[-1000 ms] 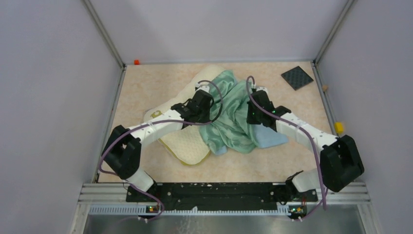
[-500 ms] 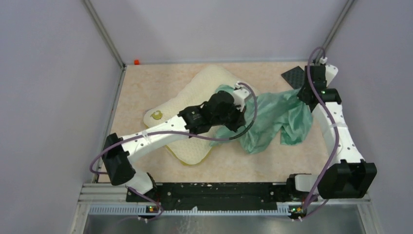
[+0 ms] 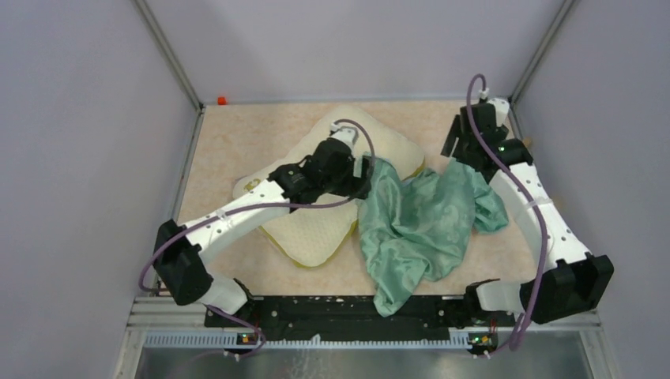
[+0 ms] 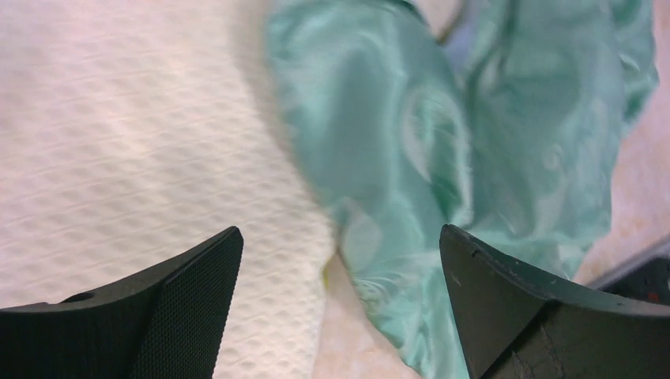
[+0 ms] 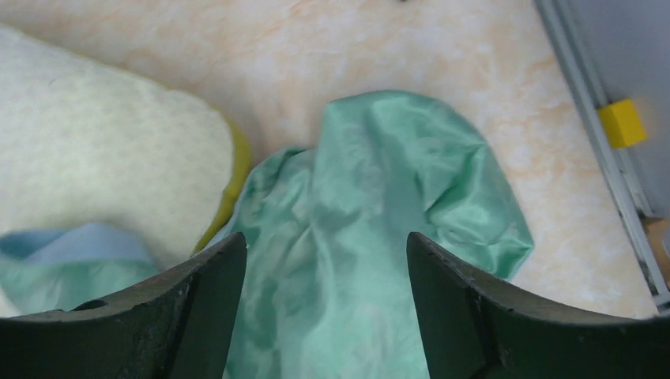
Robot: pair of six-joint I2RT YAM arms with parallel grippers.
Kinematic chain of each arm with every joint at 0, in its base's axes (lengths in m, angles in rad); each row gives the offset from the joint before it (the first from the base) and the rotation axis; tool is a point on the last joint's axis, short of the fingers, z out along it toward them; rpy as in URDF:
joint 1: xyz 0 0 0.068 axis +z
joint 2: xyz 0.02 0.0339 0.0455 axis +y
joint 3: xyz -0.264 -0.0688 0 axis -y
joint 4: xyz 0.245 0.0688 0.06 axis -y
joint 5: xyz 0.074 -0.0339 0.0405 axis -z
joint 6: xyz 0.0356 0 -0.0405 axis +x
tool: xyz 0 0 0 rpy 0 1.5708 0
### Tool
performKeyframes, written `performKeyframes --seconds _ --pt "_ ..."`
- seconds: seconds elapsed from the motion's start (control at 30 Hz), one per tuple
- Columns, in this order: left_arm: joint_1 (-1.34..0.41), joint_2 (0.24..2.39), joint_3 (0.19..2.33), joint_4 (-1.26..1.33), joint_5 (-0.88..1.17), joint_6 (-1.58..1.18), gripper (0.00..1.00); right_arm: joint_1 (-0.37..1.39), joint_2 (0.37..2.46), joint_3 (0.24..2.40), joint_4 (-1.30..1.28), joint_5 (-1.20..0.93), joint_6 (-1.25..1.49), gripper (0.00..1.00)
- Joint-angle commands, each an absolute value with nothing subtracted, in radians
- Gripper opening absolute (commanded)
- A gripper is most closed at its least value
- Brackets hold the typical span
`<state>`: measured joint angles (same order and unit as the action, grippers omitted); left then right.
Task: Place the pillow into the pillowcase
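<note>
Both of my hands are empty right now. The left gripper [image 4: 340, 233] hangs with its jaws wide apart over the seam where the pillow [image 3: 312, 237] meets the pillowcase [image 3: 419, 221], and the right gripper [image 5: 324, 237] is likewise spread, looking down on green cloth with nothing between its fingers.

The pillow lies diagonally on the table [image 3: 237, 134], left of centre, with the case heaped against its right side. One tail of the case trails toward the near edge by the arm bases.

I judge the pillowcase to be light, limp and slick on its shiny green face, so it will slide out of a shallow pinch. The pillow looks plump and soft, light but bulky, and it will squash rather than resist. I would take the case at the hem of its opening, one gripper on each layer, though I cannot pick out that opening in this heap. A sliver of light-blue face [image 5: 87, 241] shows by the pillow's yellow band [image 5: 237, 170].

Half a second ago the case was drawn out between the two arms, toward the far right corner; now it has dropped into a loose pile. A second ago it lay bunched over the pillow, both arms close in.
</note>
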<state>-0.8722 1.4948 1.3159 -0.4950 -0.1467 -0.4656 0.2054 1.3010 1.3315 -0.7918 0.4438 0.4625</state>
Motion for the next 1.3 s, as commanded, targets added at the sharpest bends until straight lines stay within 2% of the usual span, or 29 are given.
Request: performKeyframes --seconds 0.0,0.13,0.27,0.4,0.53,0.63,0.73,0.77,0.83,0.87,0.93,0.97,1.03,1.13,1.27 --pt "-0.728 1.388 1.245 -0.506 -0.218 -0.563 0.99 0.379 1.251 1.338 -0.723 0.39 0.406 0.75" --pt "-0.634 1.363 1.192 -0.503 -0.205 -0.557 0.99 0.48 1.269 1.278 -0.625 0.206 0.38 0.79" --pt "-0.621 1.38 1.176 -0.467 -0.115 -0.506 0.99 0.566 1.315 1.245 -0.569 0.2 0.369 0.82" --pt "-0.581 1.448 1.18 -0.463 -0.166 -0.516 0.99 0.568 1.401 1.282 -0.466 0.144 0.312 0.84" --pt "-0.554 1.569 1.233 -0.459 -0.191 -0.566 0.99 0.568 1.562 1.402 -0.475 0.115 0.254 0.85" --pt "-0.548 1.658 1.273 -0.527 -0.129 -0.631 0.99 0.568 1.635 1.421 -0.477 0.108 0.255 0.85" --pt "-0.548 1.664 1.182 -0.441 -0.044 -0.673 0.97 0.568 1.683 1.407 -0.477 0.132 0.275 0.84" --pt "-0.548 1.671 1.152 -0.405 -0.028 -0.684 0.94 0.568 1.697 1.403 -0.476 0.144 0.28 0.81" --pt "-0.54 1.71 1.134 -0.365 -0.067 -0.712 0.73 0.568 1.719 1.405 -0.489 0.162 0.292 0.71" --pt "-0.523 1.739 1.151 -0.37 -0.09 -0.72 0.57 0.568 1.72 1.406 -0.504 0.175 0.297 0.63" --pt "-0.481 1.8 1.197 -0.377 -0.141 -0.722 0.16 0.568 1.693 1.391 -0.521 0.201 0.306 0.43" --pt "-0.456 1.83 1.227 -0.38 -0.171 -0.719 0.03 0.568 1.667 1.376 -0.525 0.217 0.311 0.33" --pt "-0.405 1.888 1.323 -0.384 -0.244 -0.69 0.0 0.566 1.615 1.353 -0.538 0.235 0.32 0.16" --pt "-0.327 2.016 1.519 -0.432 -0.342 -0.605 0.0 0.566 1.542 1.335 -0.571 0.252 0.328 0.01" --pt "-0.22 2.169 1.812 -0.476 -0.375 -0.45 0.0 0.566 1.474 1.332 -0.612 0.237 0.339 0.0"
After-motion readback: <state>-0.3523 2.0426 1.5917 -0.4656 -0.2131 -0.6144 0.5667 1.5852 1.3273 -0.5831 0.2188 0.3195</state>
